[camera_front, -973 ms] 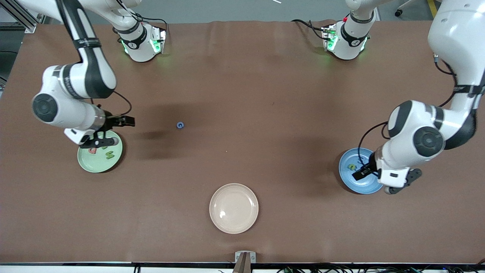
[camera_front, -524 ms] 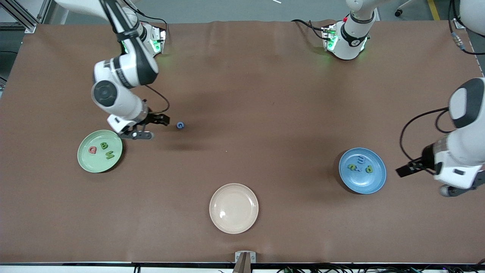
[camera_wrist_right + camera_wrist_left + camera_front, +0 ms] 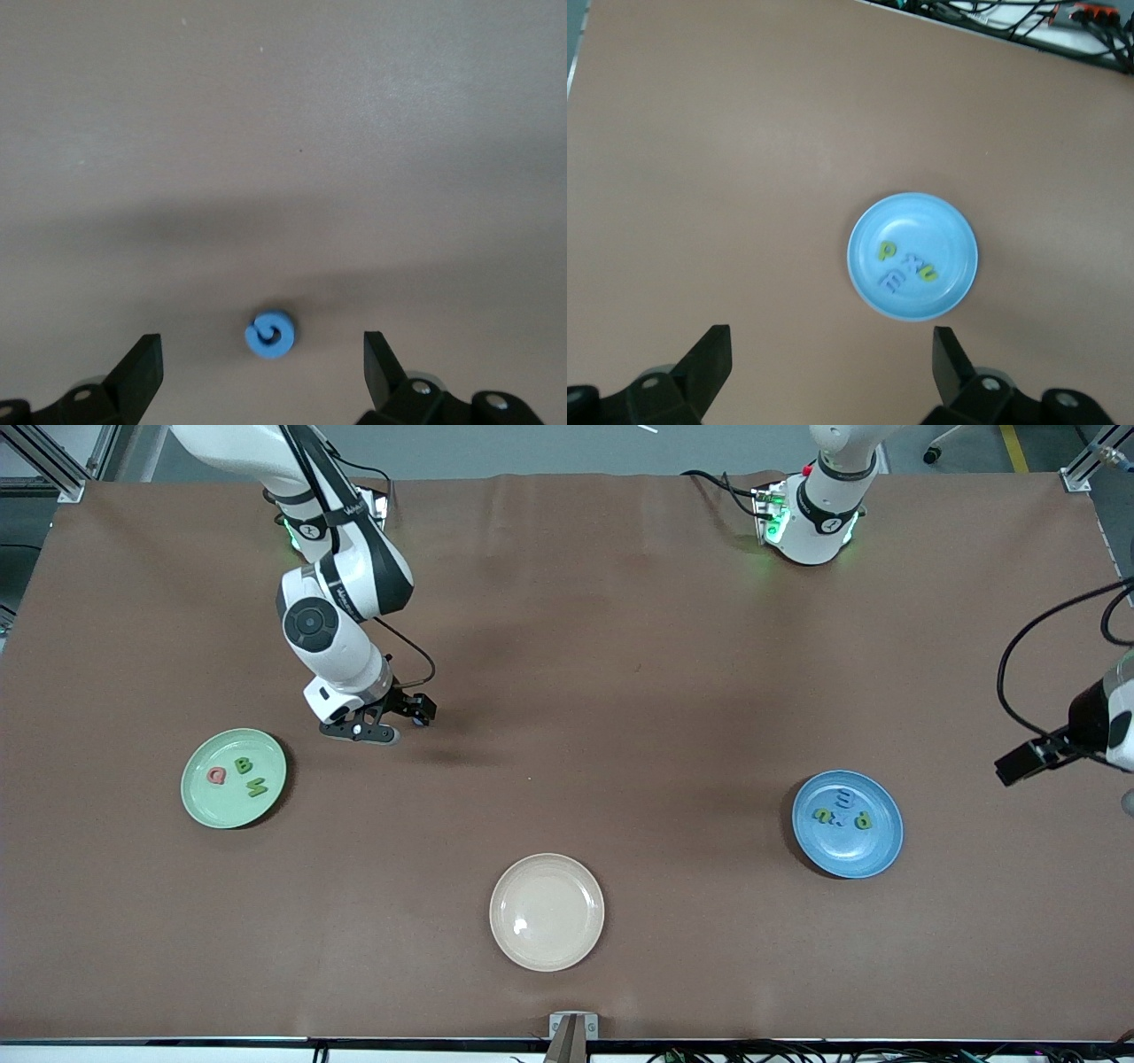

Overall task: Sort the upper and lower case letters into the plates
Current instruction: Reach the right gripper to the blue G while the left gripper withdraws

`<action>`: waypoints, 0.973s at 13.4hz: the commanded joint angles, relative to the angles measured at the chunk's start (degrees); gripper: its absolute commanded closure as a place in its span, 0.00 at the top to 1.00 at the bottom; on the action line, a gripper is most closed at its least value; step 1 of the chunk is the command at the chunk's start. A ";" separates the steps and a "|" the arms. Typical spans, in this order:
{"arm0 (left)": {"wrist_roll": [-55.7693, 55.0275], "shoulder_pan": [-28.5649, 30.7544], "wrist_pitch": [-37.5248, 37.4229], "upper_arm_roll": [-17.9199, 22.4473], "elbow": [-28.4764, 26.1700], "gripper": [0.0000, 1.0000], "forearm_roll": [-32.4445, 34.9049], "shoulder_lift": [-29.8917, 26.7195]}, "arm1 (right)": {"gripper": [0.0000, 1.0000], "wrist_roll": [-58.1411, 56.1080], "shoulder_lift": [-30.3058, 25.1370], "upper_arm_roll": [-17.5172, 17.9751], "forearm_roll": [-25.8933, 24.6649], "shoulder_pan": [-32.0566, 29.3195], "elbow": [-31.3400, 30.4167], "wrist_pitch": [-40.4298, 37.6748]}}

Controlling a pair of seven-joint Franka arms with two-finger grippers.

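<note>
The light green plate (image 3: 233, 778) lies toward the right arm's end and holds a red Q, a green B and a green M. The blue plate (image 3: 847, 824) lies toward the left arm's end and holds several small letters; it also shows in the left wrist view (image 3: 912, 255). A small blue letter (image 3: 269, 333) lies on the table, hidden under the right hand in the front view. My right gripper (image 3: 359, 733) is open and empty above that letter, which sits between its fingers (image 3: 260, 350). My left gripper (image 3: 831, 341) is open and empty, high up beside the blue plate with the arm behind it mostly cut off in the front view.
An empty cream-beige plate (image 3: 547, 911) lies near the table's front edge, midway between the two ends. The brown table mat (image 3: 620, 646) is bare between the plates. Both arm bases stand along the edge farthest from the front camera.
My right gripper left the green plate and moved over the blue letter. My left gripper pulled away from the blue plate toward the left arm's end of the table.
</note>
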 commanded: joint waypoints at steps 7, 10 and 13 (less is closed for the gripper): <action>12.08 -9.85 -8.35 17.69 -4.58 1.00 -17.94 -12.36 | 0.87 0.31 5.31 0.08 0.77 2.11 -2.73 10.06; 12.61 -16.79 -8.37 25.71 -10.12 1.00 -19.85 -16.85 | 0.78 0.30 5.32 0.08 0.77 2.29 -3.96 10.06; 13.93 -22.17 -7.32 30.30 -14.60 1.00 -19.76 -20.28 | 0.71 0.31 5.32 0.16 0.77 2.46 -4.66 10.14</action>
